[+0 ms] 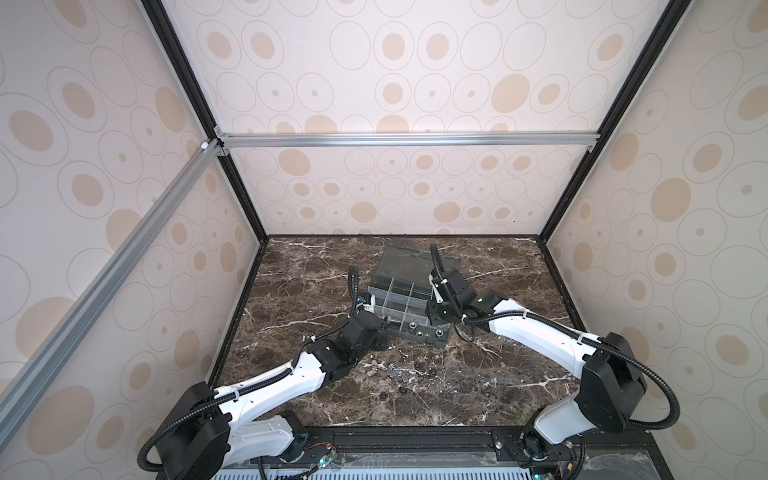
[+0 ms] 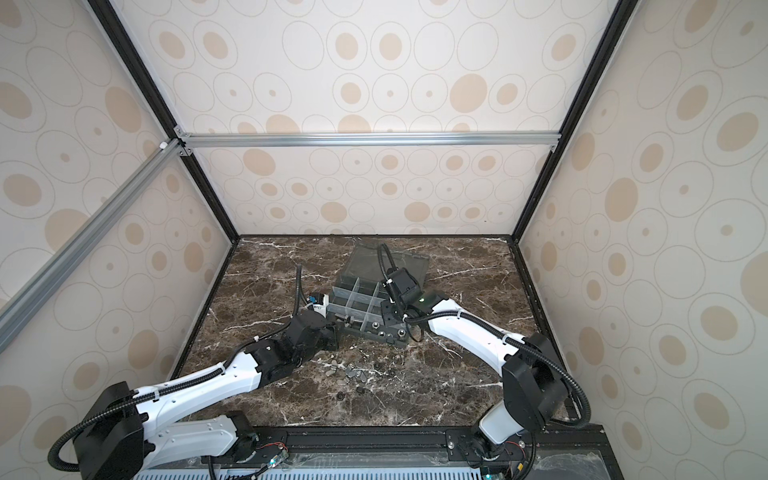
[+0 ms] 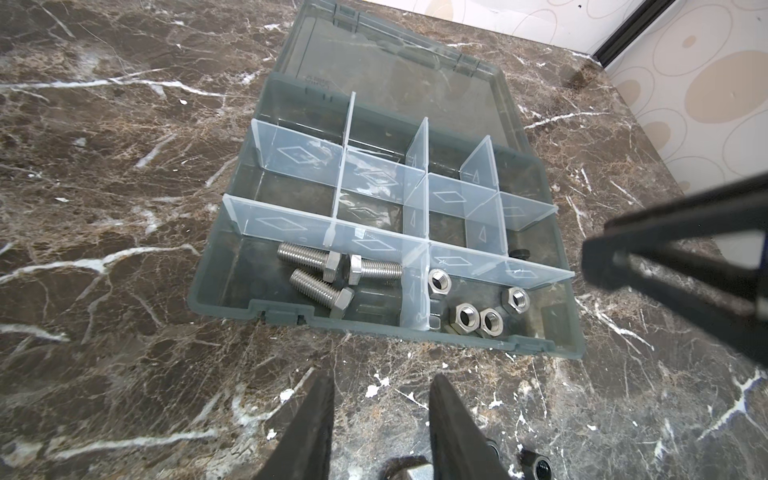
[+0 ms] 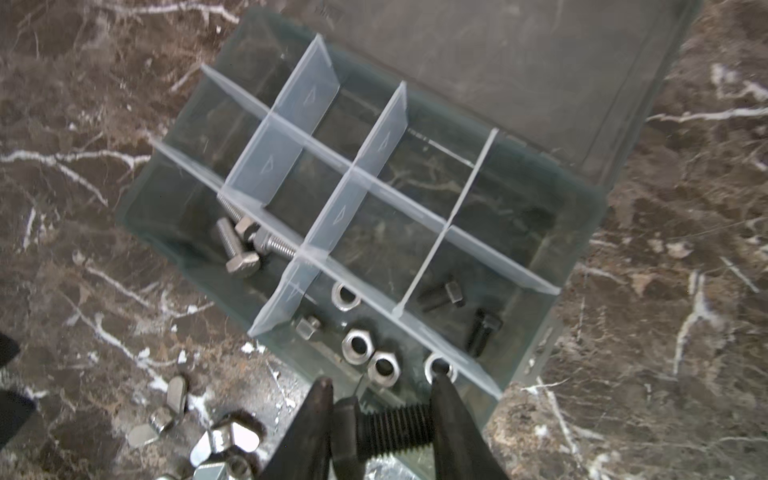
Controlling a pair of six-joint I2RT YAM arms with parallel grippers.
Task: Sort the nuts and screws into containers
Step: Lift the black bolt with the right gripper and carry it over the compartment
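Black screw point(image 4: 395, 428) pinched in right gripper point(image 4: 382, 382).
Partly sorted; nuts point(image 4: 224, 438) loose near box point(image 3: 374, 327); left gripper point(image 3: 382, 379) ajar, hold unclear.

**Layout of the workspace.** The organizer box point(image 1: 409, 337) sits mid-table point(image 1: 299, 282), with its lid point(image 1: 407, 262) folded back behind it.

- **Near left cell** point(image 3: 249, 286): holds the screws point(image 3: 328, 274).
- **Near right cell** point(image 3: 548, 320): holds the nuts point(image 3: 478, 309).
- **Rightmost middle-row cell** point(image 4: 515, 307): holds two more screws point(image 4: 457, 307).
- **Loose pieces** point(image 1: 392, 373): lie on the table before the box.
- **Left gripper** point(image 3: 382, 380): stands just before the box's near left corner.
- **Right gripper** point(image 4: 382, 386): stands at the box's right end, with a further screw point(image 4: 390, 428) crosswise between its fingers.
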